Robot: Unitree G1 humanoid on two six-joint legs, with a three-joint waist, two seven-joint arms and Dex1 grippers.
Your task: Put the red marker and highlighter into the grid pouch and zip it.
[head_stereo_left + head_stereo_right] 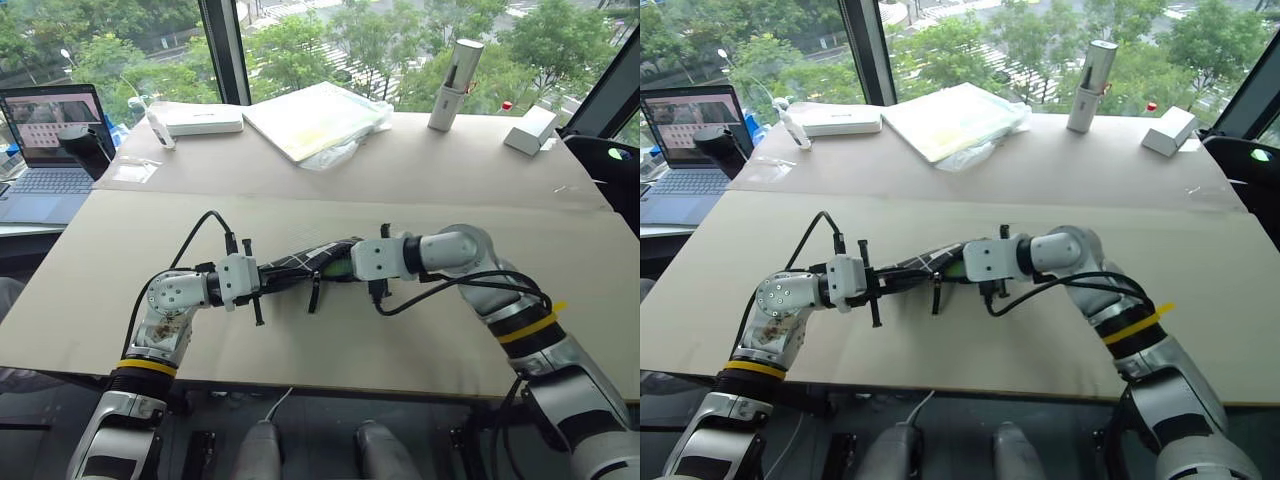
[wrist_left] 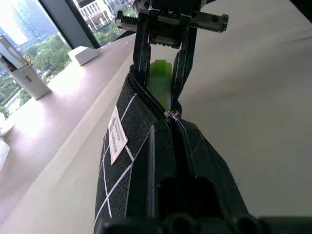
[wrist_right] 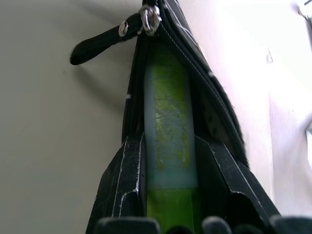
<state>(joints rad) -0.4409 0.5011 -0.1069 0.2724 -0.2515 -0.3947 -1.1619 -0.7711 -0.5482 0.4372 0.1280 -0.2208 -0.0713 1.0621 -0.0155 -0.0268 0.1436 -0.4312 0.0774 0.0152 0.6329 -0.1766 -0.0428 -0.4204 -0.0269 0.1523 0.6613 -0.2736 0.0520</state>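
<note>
The left tool (image 1: 262, 283) was clamped shut on the near-left end of the flat black grid-lined fabric pouch (image 2: 127, 146), lifted above the cardboard-covered surface (image 1: 420, 330). The right tool (image 1: 345, 265) gripped the chunky light-green highlighter (image 3: 169, 127), lying lengthwise in the open mouth, cap end outward. Insertion seemed nearly done; zipping remained, and the red marker couldn't be seen. The pouch's long axis ran left to right.

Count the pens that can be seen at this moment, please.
1. The highlighter sits in the open mouth of the grid pouch, between the right gripper jaws. Another pen may be hidden inside the pouch; I cannot tell.
</note>
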